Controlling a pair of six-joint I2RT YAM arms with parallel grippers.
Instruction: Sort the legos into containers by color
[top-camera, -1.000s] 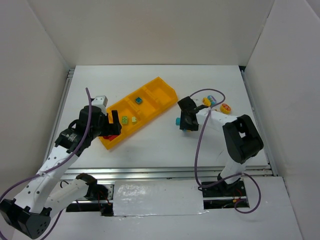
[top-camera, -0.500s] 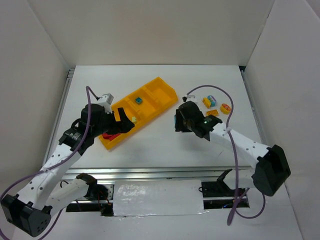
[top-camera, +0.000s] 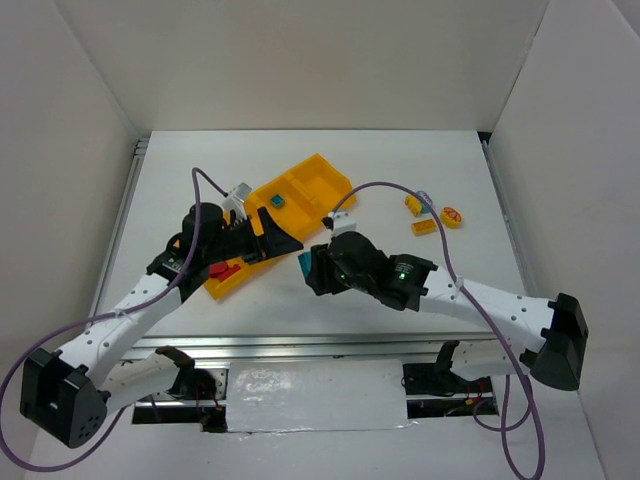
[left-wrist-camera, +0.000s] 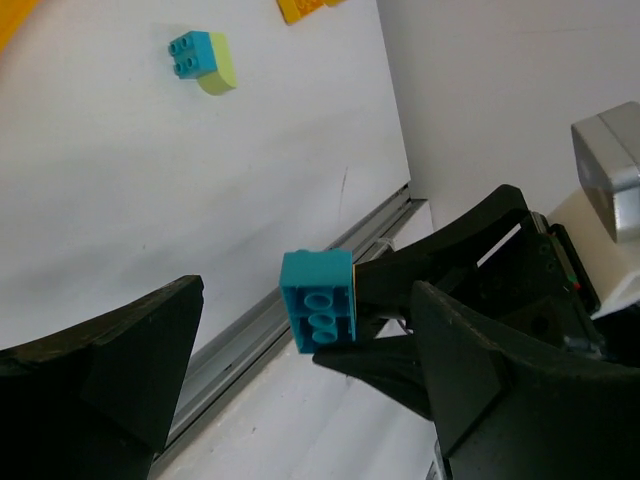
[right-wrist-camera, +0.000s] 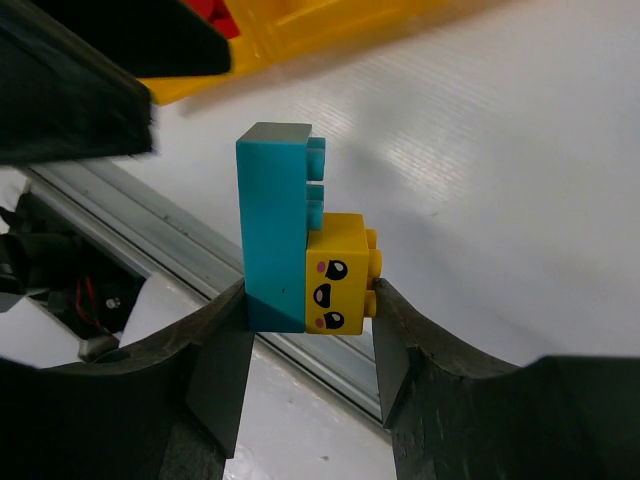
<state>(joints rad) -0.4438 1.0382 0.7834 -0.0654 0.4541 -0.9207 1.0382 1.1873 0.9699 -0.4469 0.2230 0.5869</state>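
Now the right gripper (right-wrist-camera: 305, 330) pinches a teal brick (right-wrist-camera: 272, 220) stuck to a yellow brick (right-wrist-camera: 340, 270), in the air beside the tray (top-camera: 300, 190). The left gripper (left-wrist-camera: 305, 330) gapes wide, empty. The bricks look light, stiff and slick, so I'd grip the flat sides.

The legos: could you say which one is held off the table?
The teal brick joined to a yellow face brick, clamped in the right gripper; others lie on table or tray.

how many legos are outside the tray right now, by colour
teal lego: 1, held in the right gripper
yellow face lego: 1, stuck to the teal one, also gripped
orange-yellow legos: 3, loose, one with a red mark
teal and yellow-green lego: 1, loose
total: 6
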